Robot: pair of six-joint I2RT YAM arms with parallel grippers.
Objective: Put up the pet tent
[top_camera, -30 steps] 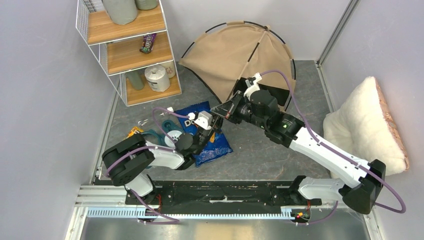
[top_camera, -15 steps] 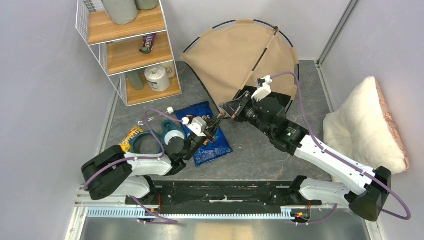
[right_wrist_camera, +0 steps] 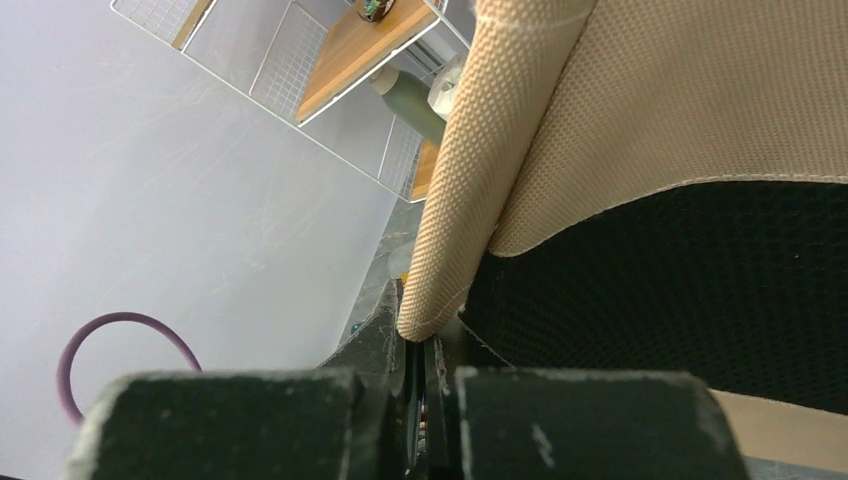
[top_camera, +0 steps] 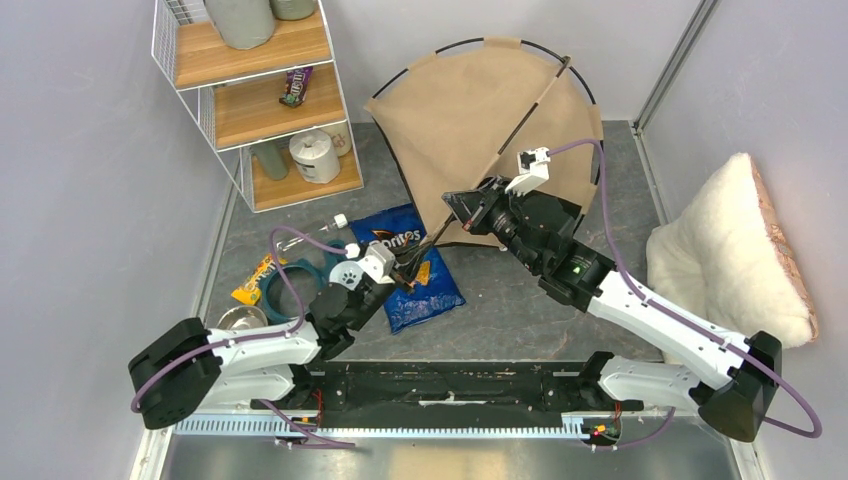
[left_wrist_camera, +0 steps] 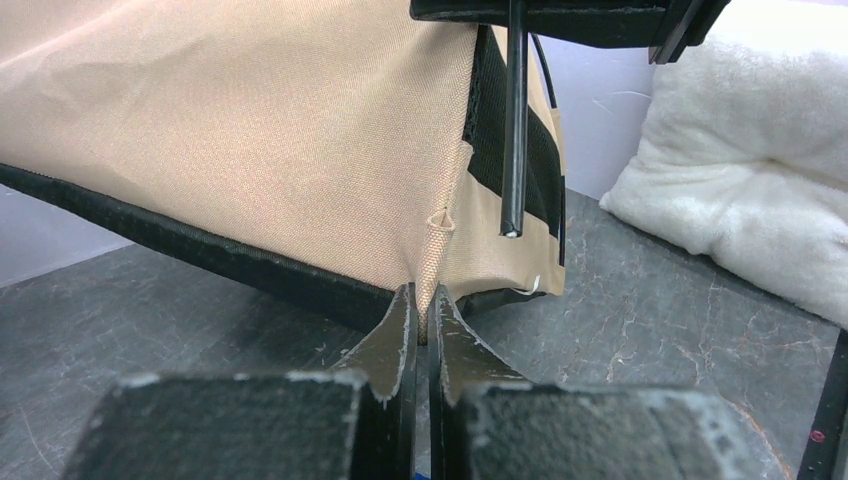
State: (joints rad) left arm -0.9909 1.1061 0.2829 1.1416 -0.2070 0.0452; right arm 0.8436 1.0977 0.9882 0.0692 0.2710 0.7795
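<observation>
The pet tent (top_camera: 470, 110) is tan fabric with thin black poles and stands partly raised at the back centre. My left gripper (top_camera: 428, 245) is shut on the tent's near bottom corner. In the left wrist view (left_wrist_camera: 425, 300) the jaws pinch the tan seam (left_wrist_camera: 432, 250). My right gripper (top_camera: 452, 203) is shut on the tent's edge just above that corner. In the right wrist view (right_wrist_camera: 425, 345) the jaws close below a tan pole sleeve (right_wrist_camera: 470, 200), beside black lining (right_wrist_camera: 680, 290). A loose black pole end (left_wrist_camera: 513, 130) hangs down under the right gripper.
A wire-and-wood shelf (top_camera: 250, 100) holding jars and a candy bag stands at the back left. A blue chip bag (top_camera: 420, 285), a yellow candy packet (top_camera: 255, 278), a teal ring (top_camera: 312, 268) and a metal bowl (top_camera: 240, 320) lie near the left arm. A fluffy white cushion (top_camera: 735, 250) leans on the right wall.
The left arm has drawn back toward the near left, still pinching the corner. The right gripper has risen a little. The tent fabric has spread wider and stands higher.
</observation>
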